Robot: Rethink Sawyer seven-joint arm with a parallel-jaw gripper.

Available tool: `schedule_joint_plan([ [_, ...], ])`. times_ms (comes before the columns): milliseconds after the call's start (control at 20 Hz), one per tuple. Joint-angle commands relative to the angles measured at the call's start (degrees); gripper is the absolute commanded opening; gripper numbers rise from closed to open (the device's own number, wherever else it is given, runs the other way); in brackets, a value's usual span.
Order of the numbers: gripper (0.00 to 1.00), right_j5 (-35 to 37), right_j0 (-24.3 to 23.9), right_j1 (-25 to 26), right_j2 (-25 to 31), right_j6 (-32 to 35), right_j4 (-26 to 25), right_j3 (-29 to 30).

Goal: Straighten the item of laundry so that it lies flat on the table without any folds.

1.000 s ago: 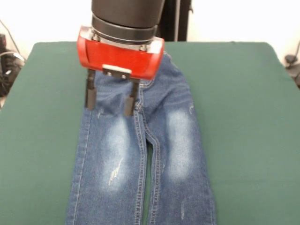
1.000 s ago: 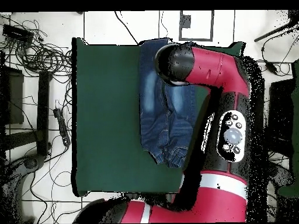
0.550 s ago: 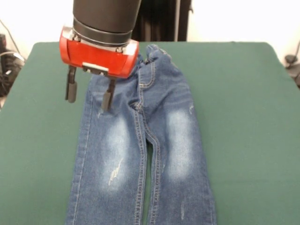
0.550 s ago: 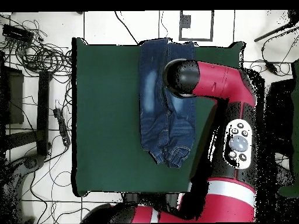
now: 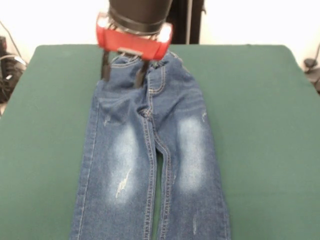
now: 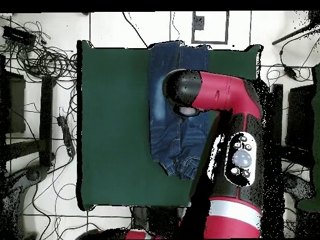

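Over the middle of the jeans (image 5: 150,150), the gripper (image 5: 123,75) hangs with fingers spread, grasping nothing. Spread on the green bench (image 5: 260,125), the jeans run lengthwise beneath it, legs toward the near edge, waistband slightly bunched.

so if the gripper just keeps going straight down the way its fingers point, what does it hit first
Most likely the jeans: the open gripper points down over their middle, with the table underneath. How high it hangs above the denim is unclear.
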Motion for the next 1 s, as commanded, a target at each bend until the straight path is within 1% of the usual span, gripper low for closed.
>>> schedule_joint_plan([
  [50, 1.00, 16.11, 3.52, -2.15, 1.82, 9.45, 3.20, 10.30],
  [200, 1.00, 19.77, 3.92, -1.70, 1.50, 9.49, 2.80, 8.05],
  [300, 1.00, 20.09, 3.98, -1.41, 1.34, 9.94, 2.48, 7.67],
  [550, 1.00, 15.62, 3.15, 0.22, 2.95, 6.62, 0.69, 7.11],
  [700, 1.00, 8.24, 2.48, 1.48, 4.85, 4.80, 0.25, 7.83],
  [750, 1.00, 5.55, 2.10, 1.82, 5.52, 4.77, 0.62, 8.62],
  [850, 1.00, 3.17, 1.61, 2.09, 6.26, 5.90, 2.04, 9.93],
  [1000, 1.00, 2.19, 1.36, 2.01, 6.64, 8.10, 4.21, 11.45],
])
